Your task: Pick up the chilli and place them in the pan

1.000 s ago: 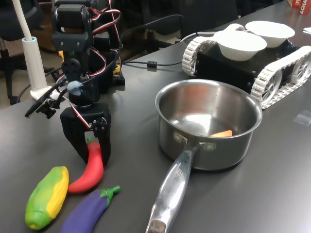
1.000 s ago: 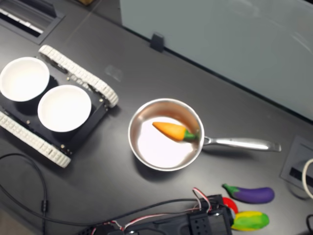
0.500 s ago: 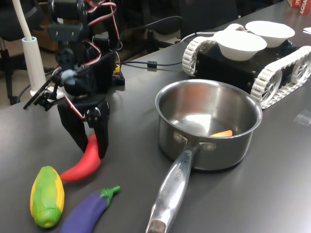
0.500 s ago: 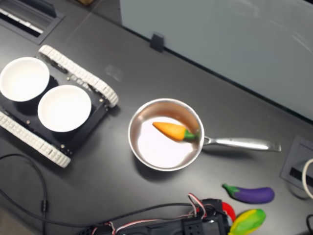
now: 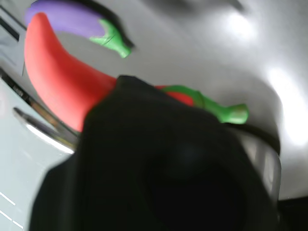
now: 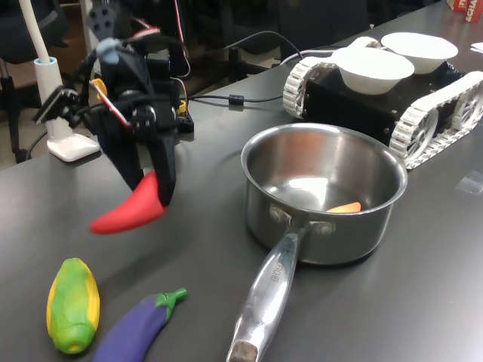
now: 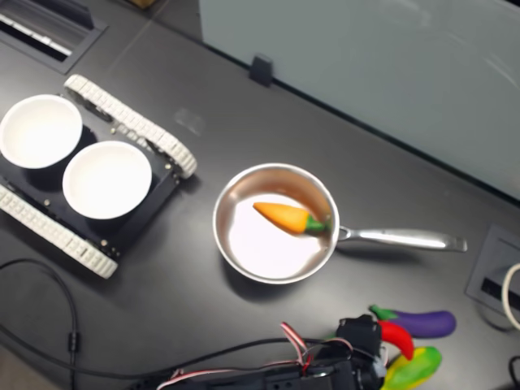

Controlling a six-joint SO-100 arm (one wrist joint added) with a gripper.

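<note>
The red chilli (image 6: 128, 211) hangs in the air above the table, with my gripper (image 6: 149, 187) shut on its stem end. In the wrist view the chilli (image 5: 57, 82) curves out from behind the black gripper body, its green stem (image 5: 219, 109) showing past it. In the second exterior view the chilli (image 7: 398, 337) shows beside the arm near the lower edge. The steel pan (image 6: 389, 204) stands to the first exterior view's right of the gripper, handle (image 6: 264, 294) toward the camera. An orange carrot (image 7: 284, 218) lies inside the pan (image 7: 236, 268).
A green-yellow corn toy (image 6: 72, 305) and a purple eggplant toy (image 6: 139, 326) lie on the table below the gripper. A tracked vehicle (image 6: 423, 113) with two white bowls (image 6: 373, 66) stands behind the pan. A white lamp base (image 6: 64, 143) and cables sit by the arm.
The gripper has lifted the chilli off the table and tilted. The corn and eggplant stay on the table.
</note>
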